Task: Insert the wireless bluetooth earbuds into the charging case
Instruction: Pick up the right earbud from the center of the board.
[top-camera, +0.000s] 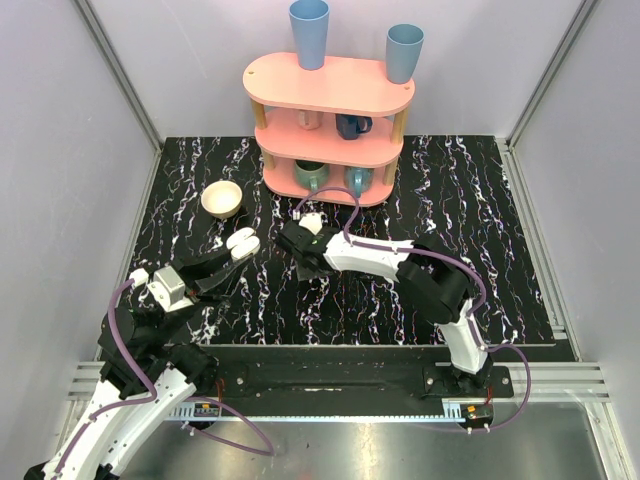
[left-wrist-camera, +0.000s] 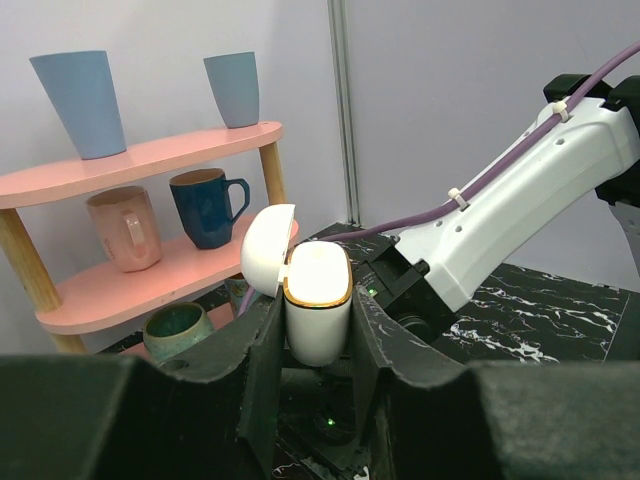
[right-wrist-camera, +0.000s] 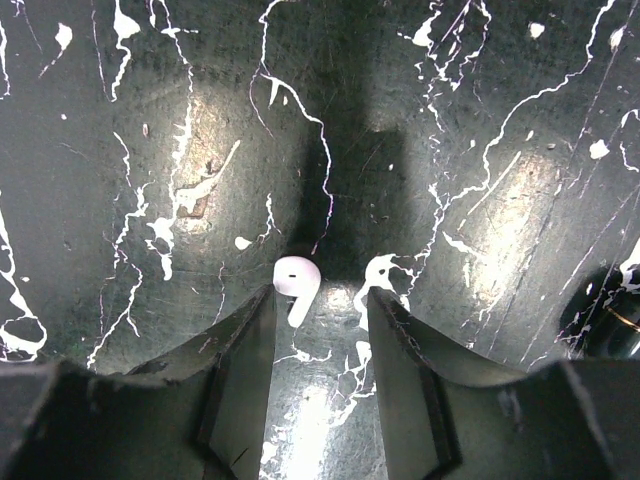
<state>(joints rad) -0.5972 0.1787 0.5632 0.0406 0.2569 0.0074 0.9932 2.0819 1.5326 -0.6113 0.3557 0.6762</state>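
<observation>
Clearly the step in hand is picking up an earbud, with the case already presented to receive it. The left pincer (left-wrist-camera: 316, 335) is clamped on the charging case (left-wrist-camera: 318, 305), holding it upright off the worktop (right-wrist-camera: 120, 150) with its lid (left-wrist-camera: 268, 250) hinged back and the mouth facing up. From above, the case sits just to the left of the right arm's wrist, between the cream bowl (top-camera: 222, 198) and the near edge. The right pincer (right-wrist-camera: 320, 305) points straight down at the dark marbled surface with its jaws apart, and a single white earbud (right-wrist-camera: 296, 278) lies flat between them. It lies close against one finger, with a gap showing on the other side, so it does not look gripped yet. I see no second earbud, and the inside of the case is hidden. The next move, as I judge it, calls for the jaws to close squarely on the bud without flicking it sideways. The bud must then be lifted, carried the short way across and lowered stem-first into the open mouth. The risk is the small, smooth bud twisting or slipping as the jaws meet it.
</observation>
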